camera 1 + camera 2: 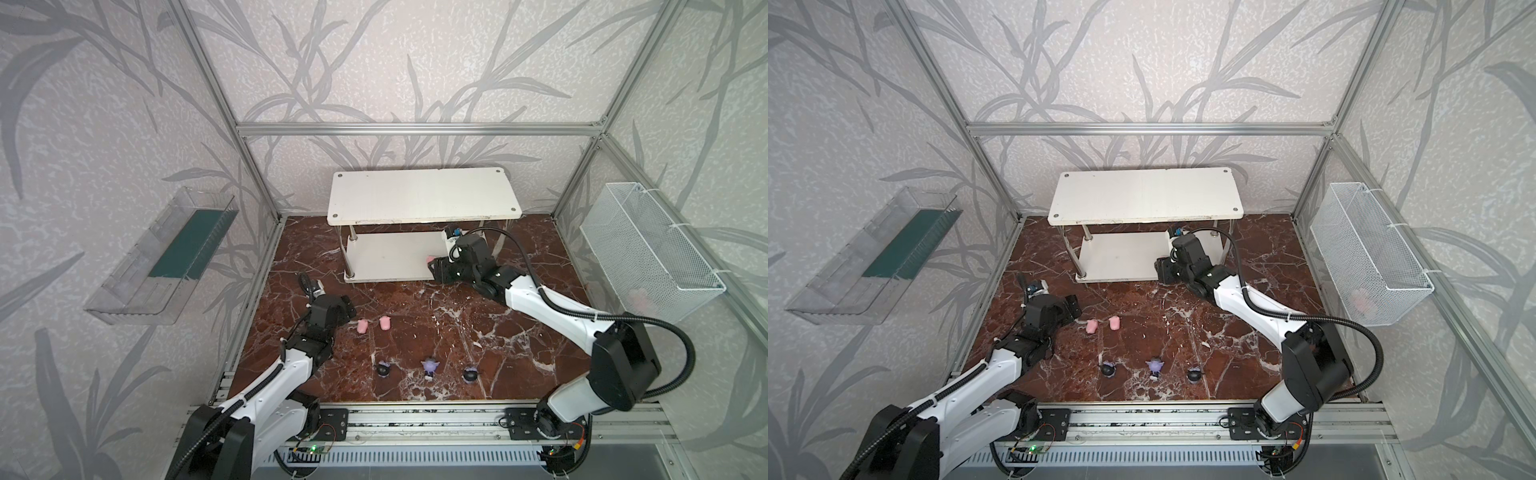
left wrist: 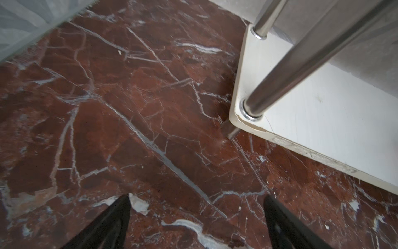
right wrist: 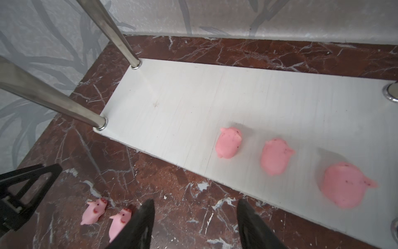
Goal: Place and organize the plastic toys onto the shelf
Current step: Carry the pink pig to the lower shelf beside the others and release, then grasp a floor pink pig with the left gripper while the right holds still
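Right gripper parted, empty, beside lower shelf board; three pink piglets lined along its front edge. Left gripper wide, empty. I could knock the nearest piglet off backing out.

The surface looked like red-brown marble with white veins, smooth with a faint sheen. The shelf boards were white and matt, finely streaked, with the near edge scuffed and chipped. Its legs were satin metal tube, softly shiny. The piglets were pink, matt and soft-looking, flecked with dark specks. The figurines were too small to judge. The fingers were black plastic with a dull shine. The bin was clear plastic, the basket white wire mesh, the frame brushed aluminium, and the walls rough-textured.
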